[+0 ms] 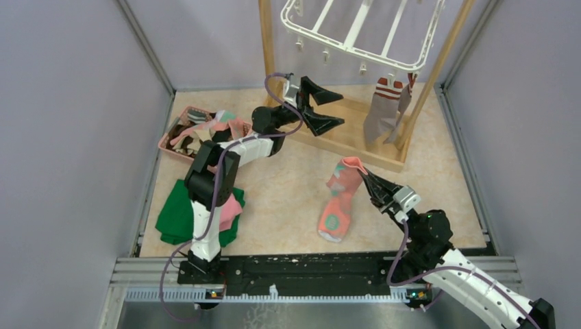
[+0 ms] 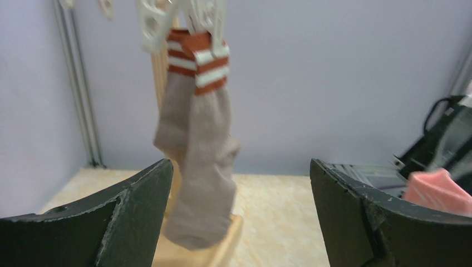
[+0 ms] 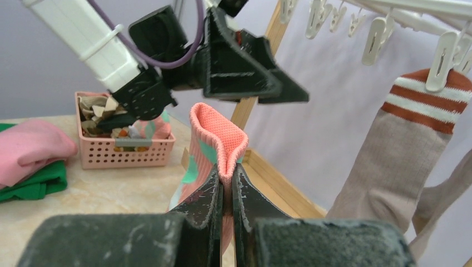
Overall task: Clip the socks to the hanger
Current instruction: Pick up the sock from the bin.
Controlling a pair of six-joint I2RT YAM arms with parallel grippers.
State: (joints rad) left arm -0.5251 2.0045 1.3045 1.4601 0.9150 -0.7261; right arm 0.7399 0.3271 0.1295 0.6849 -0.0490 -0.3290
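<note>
R gripper (image 3: 227, 186) fingers squeezed shut on the cuff of the pink sock (image 3: 218, 130), rest hanging below them. Prob so the cuff can go up to a free clip (image 3: 376, 39) on the hanger (image 1: 359, 25). L gripper (image 2: 238, 183) fingers wide apart, holding nothing. Grey sock (image 2: 197, 161) hangs clipped just ahead, btw them.

I had open table (image 1: 288, 199) between the two arms, broken only by the salmon sock (image 1: 340, 199) hanging from the right gripper (image 1: 365, 175). Ahead of the left gripper (image 1: 342, 110), whose jaws stood wide, the hung grey socks (image 1: 382, 110) and the base of the wooden stand (image 1: 356, 142) barred the way. Overhead, the hanger (image 1: 363, 31) and its clips (image 1: 362, 68) closed off the room. To the left, the basket (image 1: 179, 131) and the folded cloths (image 1: 179, 216) crowded the wall side.
</note>
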